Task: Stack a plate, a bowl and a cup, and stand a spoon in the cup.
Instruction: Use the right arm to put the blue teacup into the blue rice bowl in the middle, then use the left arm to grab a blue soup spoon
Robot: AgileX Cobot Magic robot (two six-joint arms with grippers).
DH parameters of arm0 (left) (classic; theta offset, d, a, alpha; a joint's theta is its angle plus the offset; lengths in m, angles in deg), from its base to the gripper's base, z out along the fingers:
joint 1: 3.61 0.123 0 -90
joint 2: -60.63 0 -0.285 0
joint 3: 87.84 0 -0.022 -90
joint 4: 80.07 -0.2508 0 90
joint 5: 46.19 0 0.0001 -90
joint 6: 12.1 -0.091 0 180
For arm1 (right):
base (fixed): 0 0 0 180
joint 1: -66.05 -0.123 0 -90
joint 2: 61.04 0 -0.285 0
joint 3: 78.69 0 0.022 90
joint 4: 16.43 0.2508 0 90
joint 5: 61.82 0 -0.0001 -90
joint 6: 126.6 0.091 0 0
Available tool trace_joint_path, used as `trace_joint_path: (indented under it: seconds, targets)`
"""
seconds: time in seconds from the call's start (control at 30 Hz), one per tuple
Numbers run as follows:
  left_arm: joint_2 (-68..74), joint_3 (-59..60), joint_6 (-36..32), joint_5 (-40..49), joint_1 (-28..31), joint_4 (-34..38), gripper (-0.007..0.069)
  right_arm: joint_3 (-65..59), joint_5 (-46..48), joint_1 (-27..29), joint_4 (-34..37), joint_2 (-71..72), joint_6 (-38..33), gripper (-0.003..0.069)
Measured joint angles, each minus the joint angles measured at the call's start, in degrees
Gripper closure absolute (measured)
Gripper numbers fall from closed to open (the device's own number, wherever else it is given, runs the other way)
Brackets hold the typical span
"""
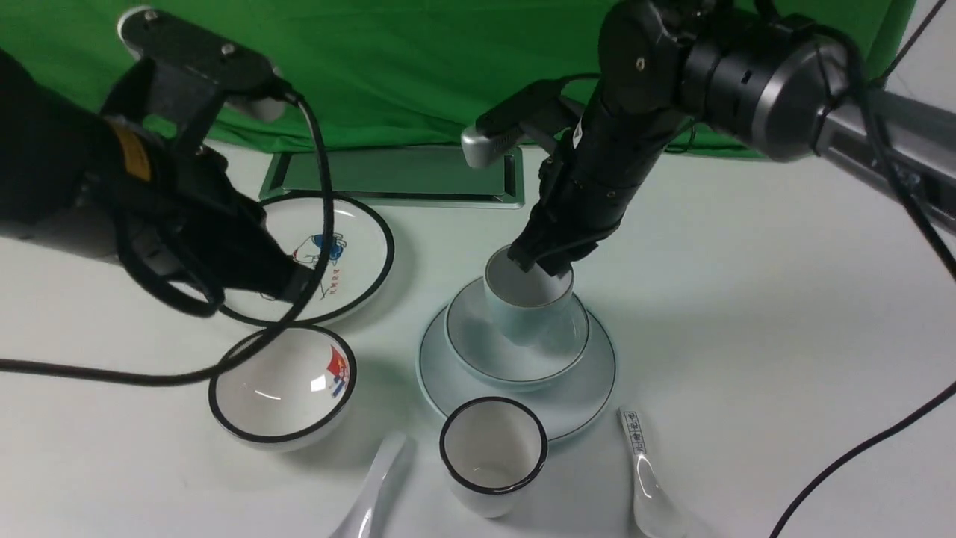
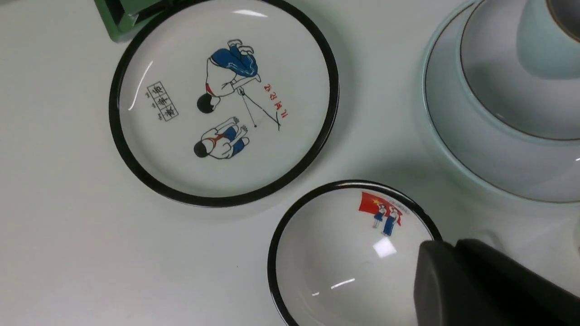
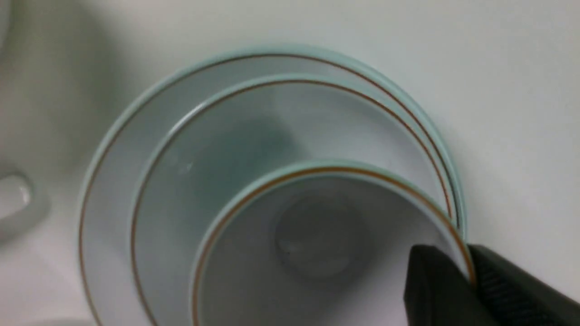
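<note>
The pale blue plate (image 1: 582,396) lies at the table's middle with the pale blue bowl (image 1: 478,344) on it. My right gripper (image 1: 539,265) is shut on the far rim of the pale blue cup (image 1: 523,310), one finger inside and one outside, and holds it slightly tilted, low inside the bowl. The right wrist view shows the cup (image 3: 317,235), the bowl (image 3: 253,136), the plate (image 3: 113,181) and the gripper (image 3: 470,276) pinching the rim. The plain white spoon (image 1: 377,482) lies at the front edge. My left gripper (image 1: 297,280) is shut and empty (image 2: 454,253).
A white black-rimmed plate with cartoon figures (image 1: 351,239) lies under the left gripper, with a white black-rimmed bowl (image 1: 282,385) in front of it. A black-rimmed white cup (image 1: 493,452) stands just before the stack. A spoon with printed characters (image 1: 646,471) lies at the front right. A metal frame (image 1: 396,175) lies at the back.
</note>
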Motion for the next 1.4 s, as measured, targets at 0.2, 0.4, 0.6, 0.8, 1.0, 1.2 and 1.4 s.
trace_joint_path:
  seconds: [0.2, 0.4, 0.6, 0.8, 1.0, 1.2, 1.4]
  targets:
    - [0.0, 2.6, 0.0, -0.4, 0.0, 0.0, 0.0656, 0.0, -0.5, 0.0, 0.1, -1.8, 1.3, 0.0582]
    - [0.4, 3.1, -0.8, 0.1, 0.0, 2.6, 0.0652, 1.0, 2.1, 0.0, -0.7, -1.8, 1.5, 0.0404]
    - [2.3, 3.4, -4.6, 2.4, -2.8, 9.4, 0.0552, 4.3, 9.3, 0.0, -1.7, 1.6, 1.3, 0.0190]
    - [9.1, 3.4, -3.0, 7.0, -9.9, 9.9, 0.0305, 3.5, 10.0, 0.0, -2.6, 13.3, 0.0, 0.0197]
    - [16.2, 3.4, 6.6, 5.8, -10.9, 4.7, 0.0142, -3.3, 10.3, 0.0, -6.0, 24.1, -0.7, 0.0246]
    - [20.6, 3.4, 9.6, 2.4, -10.9, 3.3, 0.0127, -11.9, 10.6, 0.0, -9.3, 29.5, -0.8, 0.0282]
    - [24.5, 3.4, 9.1, -1.1, -10.9, 7.1, 0.0176, -18.9, 9.9, 0.0, -9.9, 30.6, -0.8, 0.0300]
